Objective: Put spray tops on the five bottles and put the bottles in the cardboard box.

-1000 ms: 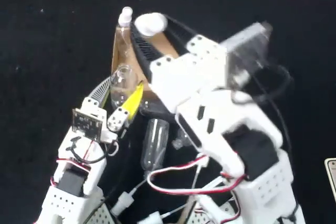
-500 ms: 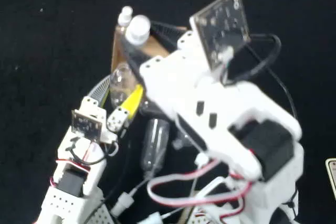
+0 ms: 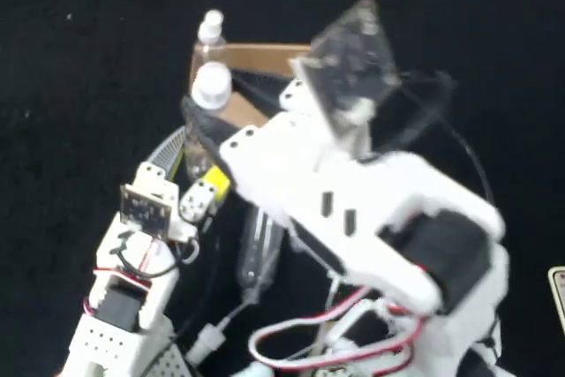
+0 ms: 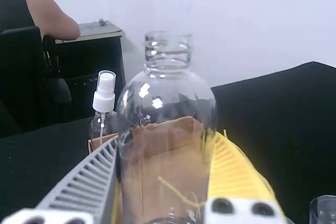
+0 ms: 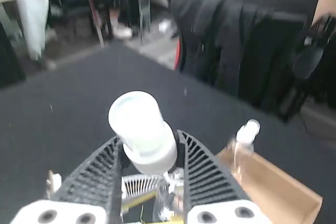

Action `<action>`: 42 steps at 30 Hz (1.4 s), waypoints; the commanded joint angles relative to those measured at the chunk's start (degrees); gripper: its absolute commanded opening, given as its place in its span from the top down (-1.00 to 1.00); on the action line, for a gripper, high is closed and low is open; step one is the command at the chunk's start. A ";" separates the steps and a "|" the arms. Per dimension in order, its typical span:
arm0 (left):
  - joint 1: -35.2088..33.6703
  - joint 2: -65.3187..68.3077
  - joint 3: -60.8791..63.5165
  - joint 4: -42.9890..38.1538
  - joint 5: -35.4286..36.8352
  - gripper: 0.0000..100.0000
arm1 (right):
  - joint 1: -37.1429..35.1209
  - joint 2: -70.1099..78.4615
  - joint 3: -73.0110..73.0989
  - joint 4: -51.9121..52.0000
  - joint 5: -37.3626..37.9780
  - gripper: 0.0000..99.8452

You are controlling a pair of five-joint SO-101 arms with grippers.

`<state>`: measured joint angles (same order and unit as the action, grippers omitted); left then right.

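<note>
Clear bottle upright in left pincer, spray top in right pincer

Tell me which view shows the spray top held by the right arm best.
The right wrist view: the spray top sits centred between the right end effector's fingers. The high view shows it small, from above, by the cardboard box. The left wrist view faces the uncapped bottle instead.

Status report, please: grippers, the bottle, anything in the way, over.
Left gripper shut on uncapped bottle, upright. Right gripper shut on spray top, above its neck, not seated. Capped bottle in cardboard box; nothing blocking seen.
</note>
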<state>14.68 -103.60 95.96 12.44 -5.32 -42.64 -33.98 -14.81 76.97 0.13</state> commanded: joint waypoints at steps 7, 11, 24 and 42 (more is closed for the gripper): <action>0.66 -0.35 1.45 -1.23 -0.35 0.92 | -0.70 0.04 7.08 -2.64 0.70 0.95; 0.66 -0.35 1.45 -1.23 -0.35 0.92 | -0.70 0.04 9.01 -2.20 0.70 0.72; 0.66 -0.35 1.45 -1.23 -0.35 0.92 | 0.79 -0.04 3.65 -1.05 0.88 0.74; -41.71 0.18 1.45 -1.93 0.09 0.92 | 28.22 -0.13 46.37 -24.35 0.44 0.79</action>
<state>-14.77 -103.52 95.96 12.26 -5.32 -15.30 -33.80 22.64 63.34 0.57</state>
